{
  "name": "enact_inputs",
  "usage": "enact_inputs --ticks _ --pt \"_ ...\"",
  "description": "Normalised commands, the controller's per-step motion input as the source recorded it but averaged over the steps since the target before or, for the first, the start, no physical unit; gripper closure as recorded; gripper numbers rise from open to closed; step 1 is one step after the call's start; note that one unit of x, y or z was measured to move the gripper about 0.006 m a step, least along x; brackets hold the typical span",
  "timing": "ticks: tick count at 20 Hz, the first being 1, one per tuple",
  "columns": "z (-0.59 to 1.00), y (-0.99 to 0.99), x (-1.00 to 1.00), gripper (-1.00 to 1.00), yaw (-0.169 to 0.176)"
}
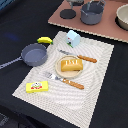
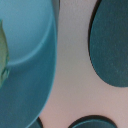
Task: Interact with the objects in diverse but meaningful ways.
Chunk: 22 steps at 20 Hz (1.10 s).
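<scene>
1. The wrist view shows no fingertips, but the fingers are wide apart.
2. The wrist camera sits very close over a teal-grey pot (image 2: pixel 25 65) and a dark disc (image 2: pixel 112 45) on a pinkish board (image 2: pixel 72 75). That matches the grey pot (image 1: pixel 92 13) and black disc (image 1: pixel 67 13) on the brown board (image 1: pixel 100 27) at the far side of the worktop (image 1: pixel 20 20), so judge the fingers to be just above that pot.
3. The other items lie well apart from there, on the pale mat (image 1: pixel 95 70) nearer the camera.
4. The bread loaf (image 1: pixel 71 64) is orange-brown, resting on a plate (image 1: pixel 58 71), its long axis running towards the exterior view's right.
5. A fork (image 1: pixel 64 80) and a knife (image 1: pixel 80 56), both wooden-handled, flank the plate.
6. The yellow banana (image 1: pixel 45 40) lies just off the mat; the frying pan (image 1: pixel 33 54) is dark grey, handle towards the exterior view's left.
7. The pale blue carton (image 1: pixel 73 37) stands upright; the flat yellow box (image 1: pixel 38 87) lies at the mat's near corner.
</scene>
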Motion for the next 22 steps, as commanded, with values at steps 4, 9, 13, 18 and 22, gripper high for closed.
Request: enact_inputs --ticks 4,9,13,18,22 --pt "-0.07 0.2 0.19 -1.0 -0.025" --pt "-0.19 0.1 0.14 -1.0 -0.002" --pt "-0.2 0.07 0.11 -1.0 0.004" --pt "-0.17 0.08 0.11 -1.0 0.0" --pt "-0.05 0.13 0.18 -1.0 0.0"
